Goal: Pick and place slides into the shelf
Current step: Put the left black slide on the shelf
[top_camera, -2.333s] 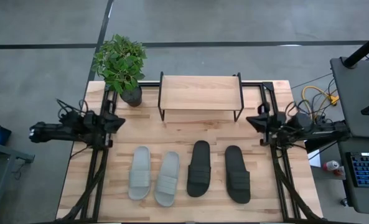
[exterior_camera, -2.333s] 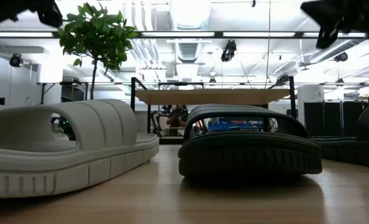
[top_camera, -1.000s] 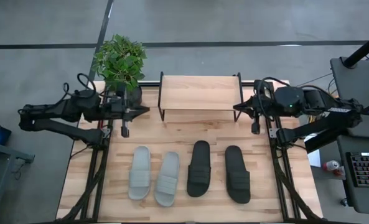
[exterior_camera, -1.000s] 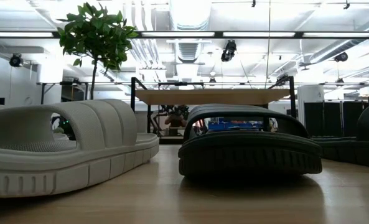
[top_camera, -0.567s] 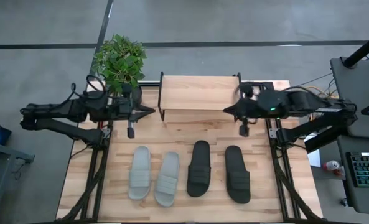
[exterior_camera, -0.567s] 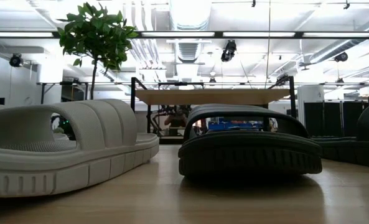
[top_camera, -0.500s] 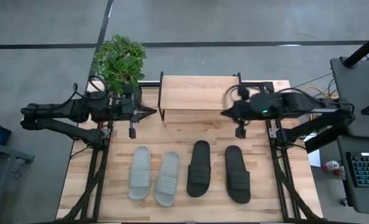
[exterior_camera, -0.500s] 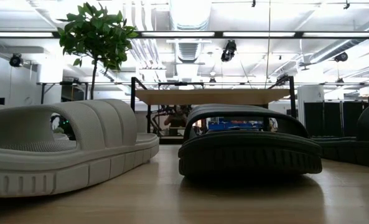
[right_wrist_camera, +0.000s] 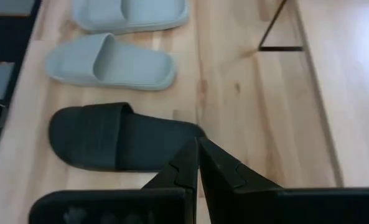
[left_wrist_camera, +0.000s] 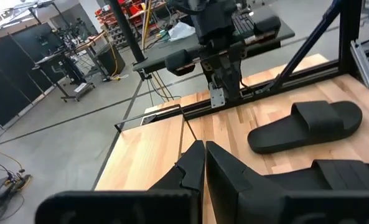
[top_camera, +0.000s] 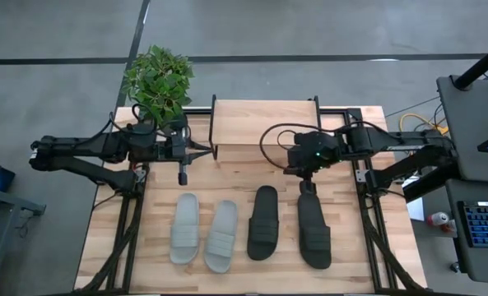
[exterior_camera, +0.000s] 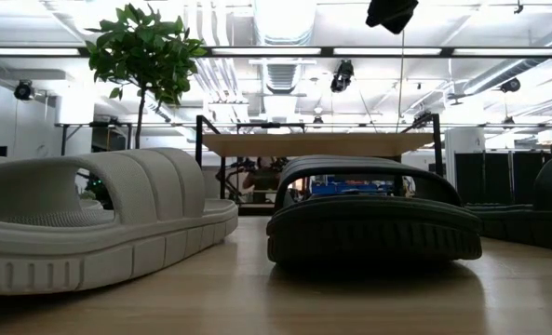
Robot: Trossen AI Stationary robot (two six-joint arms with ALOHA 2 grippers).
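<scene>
Two pale grey slides point(top_camera: 184, 228) point(top_camera: 221, 236) and two black slides point(top_camera: 262, 222) point(top_camera: 313, 230) lie soles down in a row on the table's near half. The shelf point(top_camera: 265, 123) stands on its black frame at the far middle. My left gripper point(top_camera: 205, 149) is shut and holds nothing; it points level toward the shelf's left end, high above the table. My right gripper point(top_camera: 291, 167) is shut and also holds nothing. It slants down between the shelf and the black slides point(right_wrist_camera: 122, 138). In the left wrist view the shut fingers point(left_wrist_camera: 204, 152) face the right arm point(left_wrist_camera: 224, 62).
A potted plant point(top_camera: 159, 82) stands at the far left corner, close behind my left arm. Black frame rails point(top_camera: 128, 222) point(top_camera: 371, 222) run along both table sides. Bare wood point(top_camera: 252, 173) lies between the shelf and the row of slides.
Both arms have swung in from the table's sides. My right gripper has gone toward the left and near edges and down, tipping its fingers downward, and now hangs over the far ends of the black slides. My left gripper has crept toward the shelf. Both have stayed shut.
</scene>
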